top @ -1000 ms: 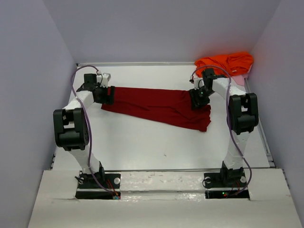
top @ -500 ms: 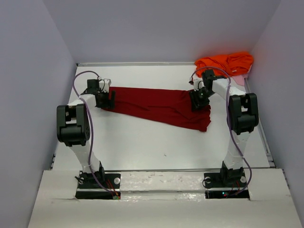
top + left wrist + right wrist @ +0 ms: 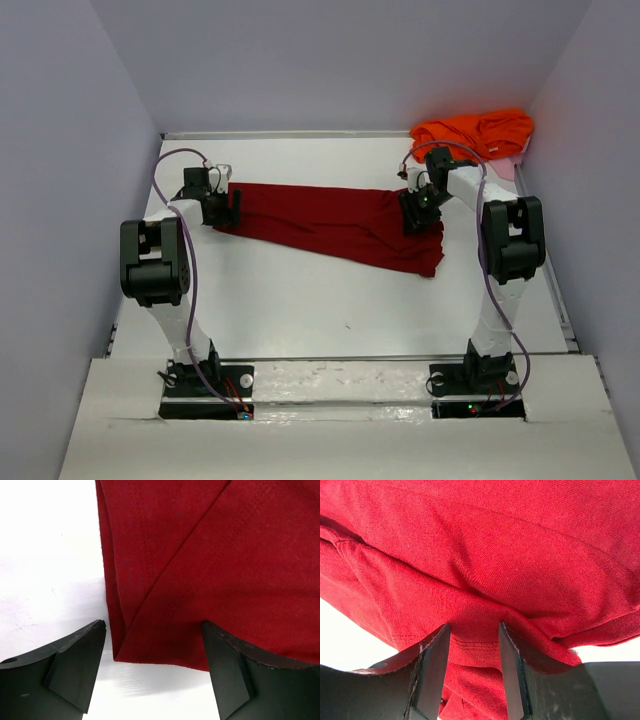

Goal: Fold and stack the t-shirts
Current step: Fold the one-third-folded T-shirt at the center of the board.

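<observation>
Red shirt (image 3: 330,222) lies stretched across the table (image 3: 300,310); orange shirt (image 3: 475,130) is heaped at the far right corner. Left gripper (image 3: 152,630) has its jaws open, straddling the hem corner. Right gripper (image 3: 474,630) pinches a fold. Advice: close the left on both layers and keep tension even. Count: two shirts, two grippers.

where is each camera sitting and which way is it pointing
Top external: fixed above and behind the robot, looking down on the table; left arm, right arm, crimson t-shirt and orange t-shirt show.
Left wrist: on the left arm, looking down at the crimson t-shirt's corner between open left jaws.
Right wrist: close on crimson t-shirt cloth, right jaws closed on a fold.
Shared: all three see the crimson t-shirt.
</observation>
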You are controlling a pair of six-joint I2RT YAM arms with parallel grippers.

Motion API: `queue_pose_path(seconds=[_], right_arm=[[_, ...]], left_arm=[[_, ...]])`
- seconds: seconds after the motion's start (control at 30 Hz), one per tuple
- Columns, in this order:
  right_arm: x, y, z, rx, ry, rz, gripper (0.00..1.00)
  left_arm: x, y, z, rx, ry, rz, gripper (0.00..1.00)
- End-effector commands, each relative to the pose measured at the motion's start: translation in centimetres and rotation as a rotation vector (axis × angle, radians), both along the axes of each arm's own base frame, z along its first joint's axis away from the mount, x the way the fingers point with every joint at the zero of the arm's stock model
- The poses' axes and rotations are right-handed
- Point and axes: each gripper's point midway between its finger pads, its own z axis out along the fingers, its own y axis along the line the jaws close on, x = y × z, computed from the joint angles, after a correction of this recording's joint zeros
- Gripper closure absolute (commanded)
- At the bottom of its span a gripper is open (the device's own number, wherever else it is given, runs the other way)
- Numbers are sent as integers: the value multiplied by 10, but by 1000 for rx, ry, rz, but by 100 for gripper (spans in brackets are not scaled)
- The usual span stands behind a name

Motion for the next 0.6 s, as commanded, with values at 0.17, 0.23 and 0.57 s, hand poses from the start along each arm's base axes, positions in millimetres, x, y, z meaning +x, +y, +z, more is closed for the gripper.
queue_pose_path(seconds=[0.17, 0.23, 0.57], right_arm=[[3, -1, 15, -6, -61, 16, 51], [3, -2, 13, -12, -62, 19, 51], [4, -4, 14, -21, -68, 14, 51]], left_arm=[[18, -12, 48, -23, -96, -48, 12], [21, -17, 54, -38, -92, -65, 12], [21, -15, 44, -27, -88, -71, 12]])
